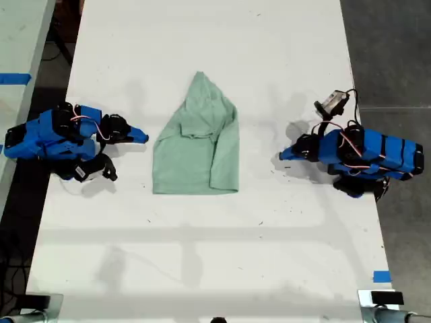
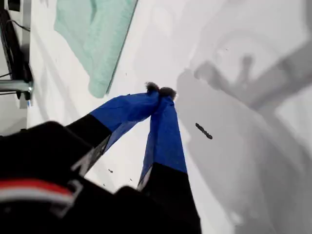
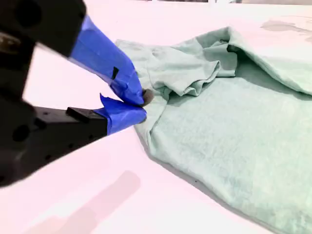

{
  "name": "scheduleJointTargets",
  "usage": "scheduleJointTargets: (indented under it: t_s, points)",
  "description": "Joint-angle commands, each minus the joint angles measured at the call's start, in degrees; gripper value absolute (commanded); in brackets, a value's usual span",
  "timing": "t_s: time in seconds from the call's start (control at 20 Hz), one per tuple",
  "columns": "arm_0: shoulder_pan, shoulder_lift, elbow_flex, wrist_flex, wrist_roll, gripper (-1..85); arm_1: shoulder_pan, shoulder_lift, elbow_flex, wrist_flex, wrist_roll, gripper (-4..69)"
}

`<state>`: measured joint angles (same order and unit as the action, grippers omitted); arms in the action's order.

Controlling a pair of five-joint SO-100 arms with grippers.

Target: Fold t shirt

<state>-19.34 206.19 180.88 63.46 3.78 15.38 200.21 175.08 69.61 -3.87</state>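
The pale mint-green t shirt lies crumpled and partly folded on the white table, narrowing to a point at its far end. In the exterior view's right half, my first gripper is shut on nothing, a clear gap away from the shirt. Its wrist view shows the closed blue tips over bare table, with one corner of the shirt beyond. My second gripper sits on the exterior view's left, shut, just short of the shirt's edge. In its wrist view the tips meet beside the rumpled shirt.
Blue tape marks the table near the exterior view's lower right. Metal clamps sit at the near corners. A second table with blue tape stands at that view's left; dark floor lies to the right.
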Motion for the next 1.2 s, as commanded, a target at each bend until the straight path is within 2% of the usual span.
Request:
scheduleJointTargets:
  t_s: [0.0,1.15]
  points:
    - [0.53,0.35,-0.97,-0.35,0.26,-0.2,0.35,0.97,3.08,0.18,0.53,-0.5]
    - [0.7,0.35,-0.88,-0.97,0.62,-0.2,0.53,0.97,3.08,2.9,4.57,-0.5]
